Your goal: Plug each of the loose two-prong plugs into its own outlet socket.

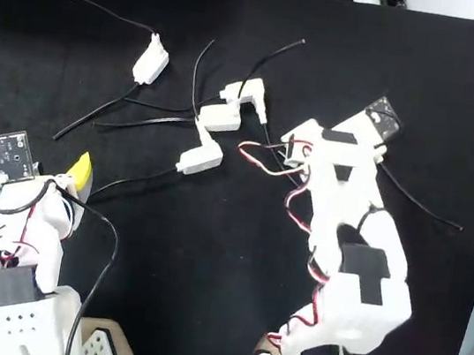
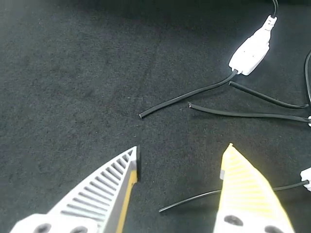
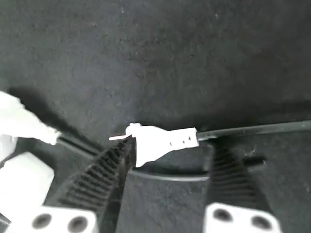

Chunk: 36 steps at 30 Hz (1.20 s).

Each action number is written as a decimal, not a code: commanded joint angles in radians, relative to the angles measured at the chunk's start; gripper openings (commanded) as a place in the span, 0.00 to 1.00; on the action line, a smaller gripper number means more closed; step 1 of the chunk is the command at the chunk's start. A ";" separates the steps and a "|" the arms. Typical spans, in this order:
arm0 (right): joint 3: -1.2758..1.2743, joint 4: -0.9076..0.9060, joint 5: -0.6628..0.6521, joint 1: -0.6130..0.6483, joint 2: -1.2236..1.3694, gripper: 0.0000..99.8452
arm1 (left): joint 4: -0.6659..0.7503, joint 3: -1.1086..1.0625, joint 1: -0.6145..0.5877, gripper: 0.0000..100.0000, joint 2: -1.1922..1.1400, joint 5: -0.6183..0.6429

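Right claw (image 3: 172, 145) open, straddling 1 white plug (image 3: 160, 141), possibly touching it; left claw (image 2: 182, 148) open above cloth (image 2: 73, 73).

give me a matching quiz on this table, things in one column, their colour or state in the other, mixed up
Things:
1 left gripper
2 right gripper
3 leftmost connector
4 cloth

Colour or state:
a black
b open, astride a white plug
c white, a black cable at each end
d open over bare cloth, one finger yellow

Pairs: 1-d, 2-b, 3-c, 4-a
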<state>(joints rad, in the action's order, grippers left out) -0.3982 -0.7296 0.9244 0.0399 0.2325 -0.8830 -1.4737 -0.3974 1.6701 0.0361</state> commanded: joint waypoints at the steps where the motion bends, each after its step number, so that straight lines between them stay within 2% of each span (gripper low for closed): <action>1: 0.093 0.038 0.003 -0.006 0.045 0.12 | 0.018 0.005 0.015 0.27 0.008 0.000; 10: 0.163 0.003 -0.008 -0.009 0.105 0.10 | 0.018 0.005 0.015 0.27 0.008 0.000; 14: 0.166 0.014 -0.051 -0.009 0.105 0.01 | 0.018 0.005 0.015 0.27 0.008 0.000; 17: 0.179 0.003 -0.063 -0.009 0.104 0.01 | 0.018 0.005 0.015 0.27 0.008 0.000; 23: 0.179 -0.120 -0.133 -0.008 -0.041 0.01 | 0.018 0.005 0.015 0.27 0.008 0.000; 29: 0.174 -0.213 -0.316 -0.040 -0.248 0.01 | 0.018 0.005 0.015 0.27 0.008 0.000; 36: 0.189 -0.123 -0.623 -0.193 -0.265 0.01 | 0.017 0.005 0.015 0.27 0.008 0.000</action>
<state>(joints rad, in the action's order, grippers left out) -0.2631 -0.9091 0.4166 -0.0875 -0.0008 -0.8830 -1.4737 -0.3974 1.6701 0.0361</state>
